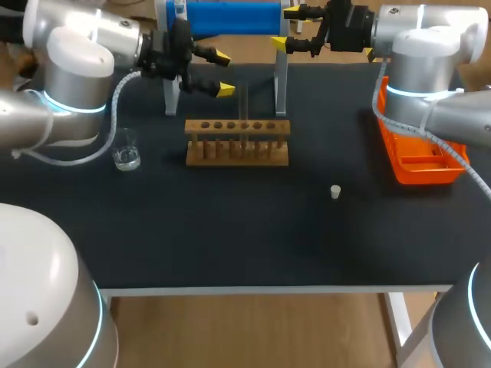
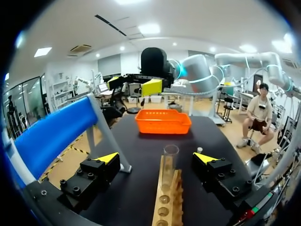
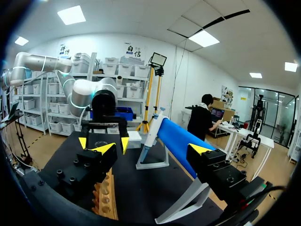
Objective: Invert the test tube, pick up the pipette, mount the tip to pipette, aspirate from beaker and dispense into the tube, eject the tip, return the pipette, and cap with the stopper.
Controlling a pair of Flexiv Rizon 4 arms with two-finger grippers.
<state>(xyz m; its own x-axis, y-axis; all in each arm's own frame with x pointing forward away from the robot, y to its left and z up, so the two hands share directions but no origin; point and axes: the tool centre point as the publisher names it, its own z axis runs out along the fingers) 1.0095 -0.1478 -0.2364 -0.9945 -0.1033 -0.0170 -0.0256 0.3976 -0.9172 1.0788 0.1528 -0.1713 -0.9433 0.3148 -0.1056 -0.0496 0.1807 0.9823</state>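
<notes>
Nearest on the black table lies the small white stopper, alone, right of the middle. Farther back stand the beaker at the left, the wooden rack in the middle and the orange tray at the right, well apart from one another; the test tube stands upright in the rack, mouth up.

Beyond the rack hang the left gripper and the right gripper, each with fingers spread and nothing between them; farthest is the stand with its blue bar.

As I judge it, the first step, inverting the tube, is not yet done; next a gripper must come to the glass above the rack and close on it.

The surface is dark, flat and matt; the stand's legs are just behind the rack, so room for a wrist there looks tight.
</notes>
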